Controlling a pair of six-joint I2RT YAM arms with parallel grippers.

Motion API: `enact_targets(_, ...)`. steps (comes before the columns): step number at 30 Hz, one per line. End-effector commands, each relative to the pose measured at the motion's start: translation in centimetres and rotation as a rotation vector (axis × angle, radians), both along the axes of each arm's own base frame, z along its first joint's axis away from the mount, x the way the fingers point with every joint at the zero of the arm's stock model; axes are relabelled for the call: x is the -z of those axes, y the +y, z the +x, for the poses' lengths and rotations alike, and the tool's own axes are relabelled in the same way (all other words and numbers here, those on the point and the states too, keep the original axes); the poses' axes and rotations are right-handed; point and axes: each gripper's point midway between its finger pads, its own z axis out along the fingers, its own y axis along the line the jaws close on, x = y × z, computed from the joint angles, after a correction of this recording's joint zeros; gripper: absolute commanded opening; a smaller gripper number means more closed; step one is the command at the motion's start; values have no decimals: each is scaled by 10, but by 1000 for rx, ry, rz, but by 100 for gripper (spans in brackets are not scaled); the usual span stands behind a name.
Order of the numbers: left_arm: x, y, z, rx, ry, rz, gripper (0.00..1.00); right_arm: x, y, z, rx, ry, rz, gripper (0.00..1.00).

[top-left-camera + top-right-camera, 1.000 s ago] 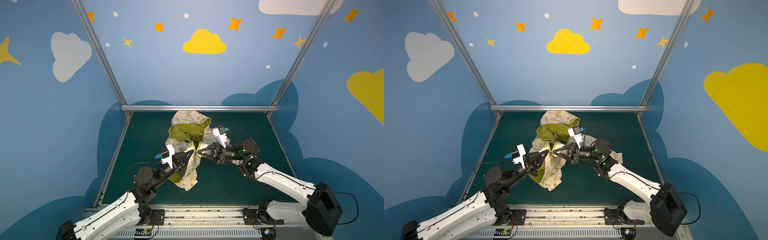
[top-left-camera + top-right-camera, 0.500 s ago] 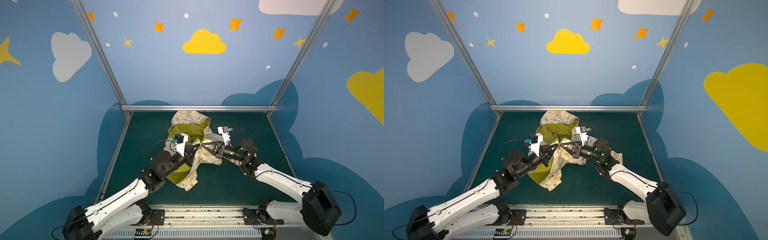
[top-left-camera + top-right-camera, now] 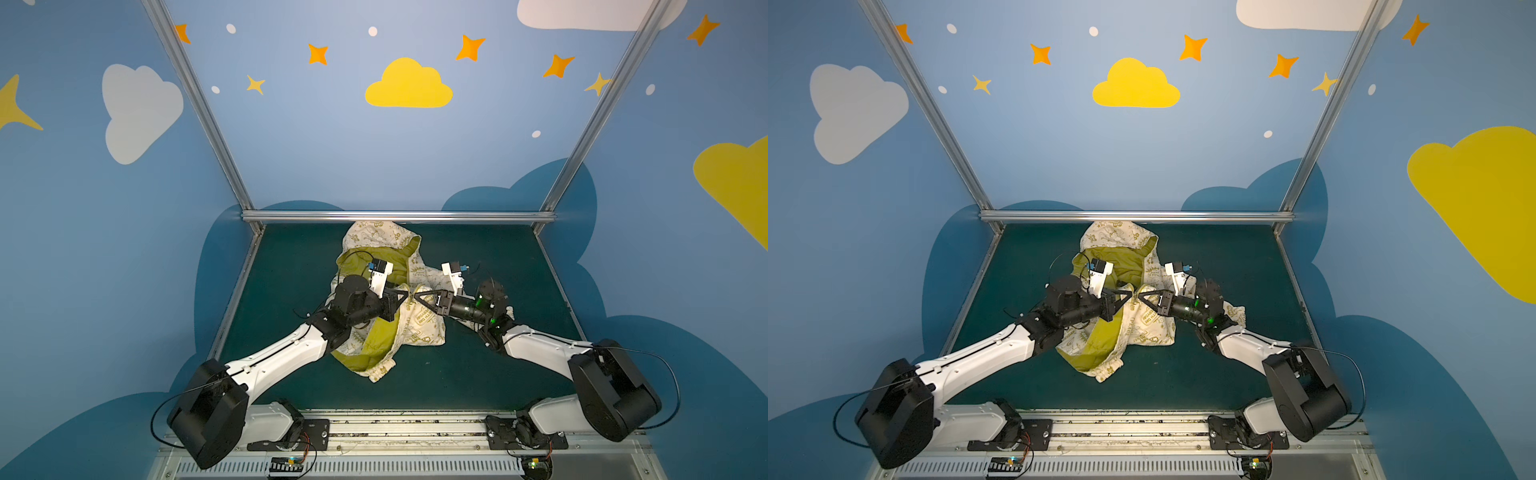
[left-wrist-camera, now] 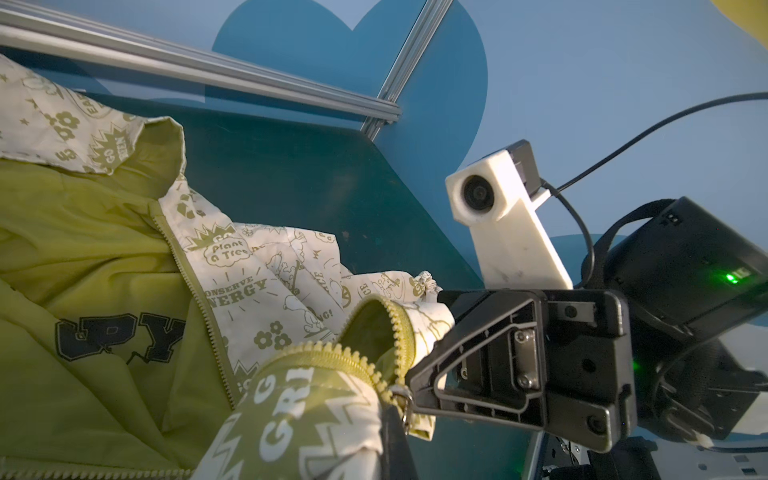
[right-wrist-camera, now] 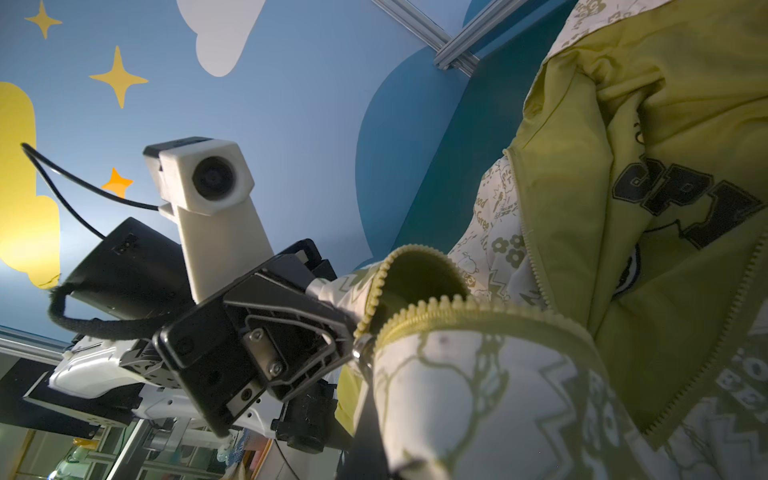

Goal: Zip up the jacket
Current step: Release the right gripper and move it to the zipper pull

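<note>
L pincer [image 3: 404,295] & R pincer [image 3: 419,296] meet tip to tip above mid surface [image 3: 291,299], both clenched on the jacket [image 3: 420,326] at its zipper [image 4: 400,332] edge. The small metal pull ring [image 4: 401,393] sits right at the tips, btwn the two, so neither arm is nearer. R looks to have the pull end, L the cloth beside it.

Zipper's long axis runs from the tips away twd the hood [image 3: 376,235] by the far rail [image 3: 395,216]. Teeth there gape apart, lining [image 4: 83,249] showing. Judgement: next move = drag pull along that line while L anchors.

Jacket lies bunched mid surface, front raised at the tips.

Legible: "Plant a Tree", "CONSERVE ENERGY" (1st letters hidden), "GO GREEN". Dark "UPY" on lining, rest cut off. No brand tag readable.
</note>
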Motion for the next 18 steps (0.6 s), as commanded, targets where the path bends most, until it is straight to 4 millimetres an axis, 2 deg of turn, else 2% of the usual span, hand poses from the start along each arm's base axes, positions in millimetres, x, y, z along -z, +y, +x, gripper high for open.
enact_targets(1, 22, 2, -10, 47, 138, 17, 3, -15, -13, 31, 111, -65, 29, 0)
enact_targets(3, 21, 2, -6, 52, 156, 2, 3, -11, -12, 30, 104, -53, 36, 0)
enact_targets(8, 28, 1, -2, 77, 243, 3, 3, -3, -12, 30, 96, -24, 36, 23)
enact_targets(13, 29, -2, 2, 105, 296, -43, 3, 6, -14, 28, 104, 2, 18, 35)
enact_targets(18, 21, -3, 3, 103, 296, -62, 3, 12, -19, 18, 106, 9, -11, 48)
